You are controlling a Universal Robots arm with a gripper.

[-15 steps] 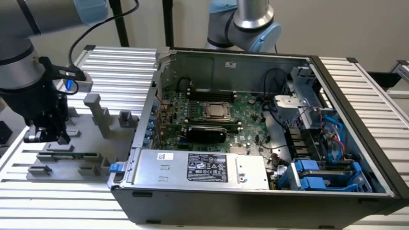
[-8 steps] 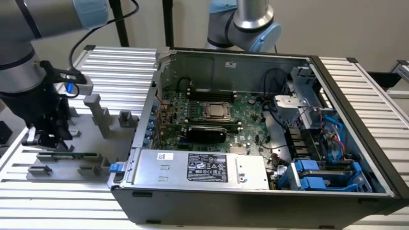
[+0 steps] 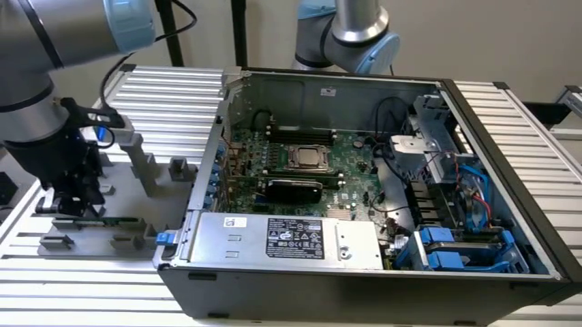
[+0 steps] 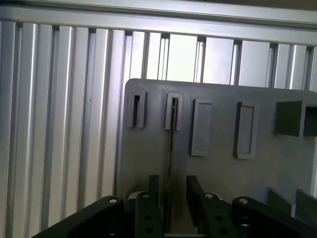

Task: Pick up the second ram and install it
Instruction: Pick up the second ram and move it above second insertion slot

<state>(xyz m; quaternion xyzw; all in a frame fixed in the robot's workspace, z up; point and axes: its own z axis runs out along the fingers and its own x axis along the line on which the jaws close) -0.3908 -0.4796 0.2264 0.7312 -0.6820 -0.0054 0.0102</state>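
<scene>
The second ram [image 3: 108, 221] is a thin green stick standing on edge in a slot of the grey holder plate [image 3: 136, 204], at the exterior view's left beside the computer case. In the wrist view the second ram [image 4: 171, 144] appears edge-on as a thin dark line running from a slot of the holder plate [image 4: 148, 148] down between my fingers. My gripper [image 3: 71, 203] hangs low over the stick's end. The gripper [image 4: 172, 182] is open, one black finger [image 4: 154, 191] on each side of the stick with a gap to it.
An open computer case [image 3: 509, 170] fills the exterior view's right, with the green motherboard and silver CPU [image 3: 307, 158] inside and a power supply [image 3: 291, 238] at the front. A second arm's base [image 3: 350, 37] stands behind the case. Upright grey blocks [image 3: 136, 153] rise from the holder plate.
</scene>
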